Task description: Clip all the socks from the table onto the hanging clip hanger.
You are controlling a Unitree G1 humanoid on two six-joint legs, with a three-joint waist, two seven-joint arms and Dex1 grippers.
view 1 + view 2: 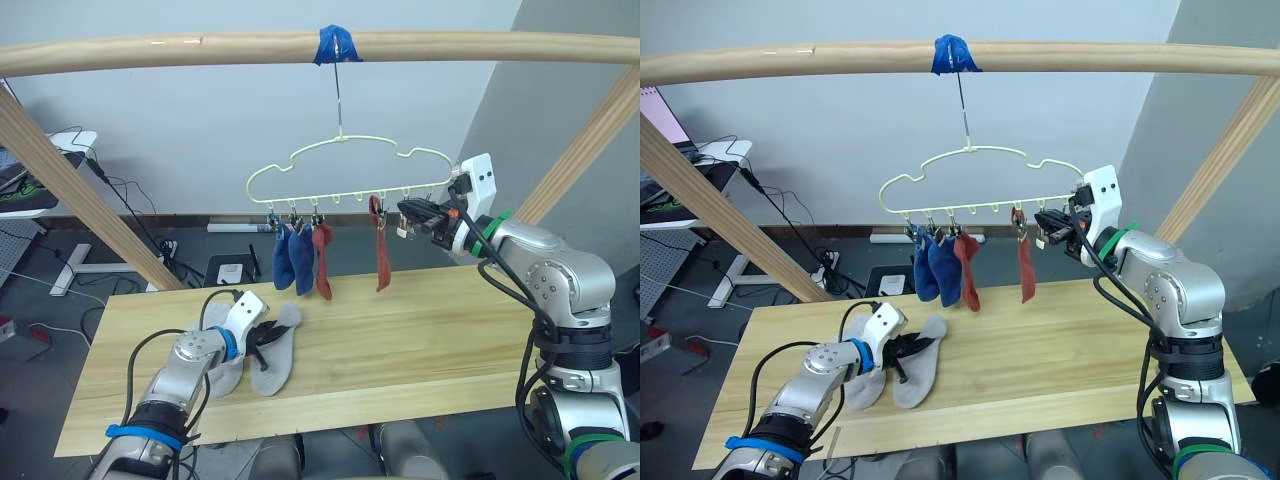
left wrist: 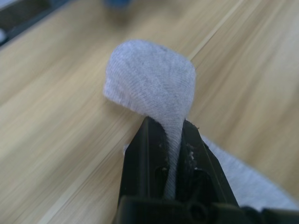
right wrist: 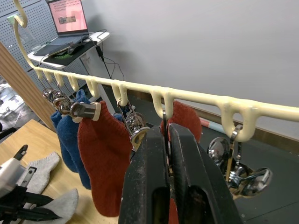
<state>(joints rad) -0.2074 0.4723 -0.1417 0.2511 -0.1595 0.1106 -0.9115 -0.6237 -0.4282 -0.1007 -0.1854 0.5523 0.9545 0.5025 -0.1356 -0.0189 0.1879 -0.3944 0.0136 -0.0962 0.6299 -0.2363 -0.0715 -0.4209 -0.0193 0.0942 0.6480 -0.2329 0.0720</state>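
While the left gripper [image 2: 174,154] pinches a grey sock [image 1: 273,352] lying lengthwise across the table [image 1: 420,350], the right gripper [image 1: 412,212] clamps a clip [image 3: 164,140] on the clip hanger [image 1: 345,172].

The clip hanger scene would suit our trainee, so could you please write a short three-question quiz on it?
1. How many socks hang from the clip hanger?
2. True or false: the left hand pinches a grey sock.
3. What lies under the grey socks: A the floor, B the table, C a chair?

Key: 1. Four: two blue socks, two red socks. 2. True. 3. B.
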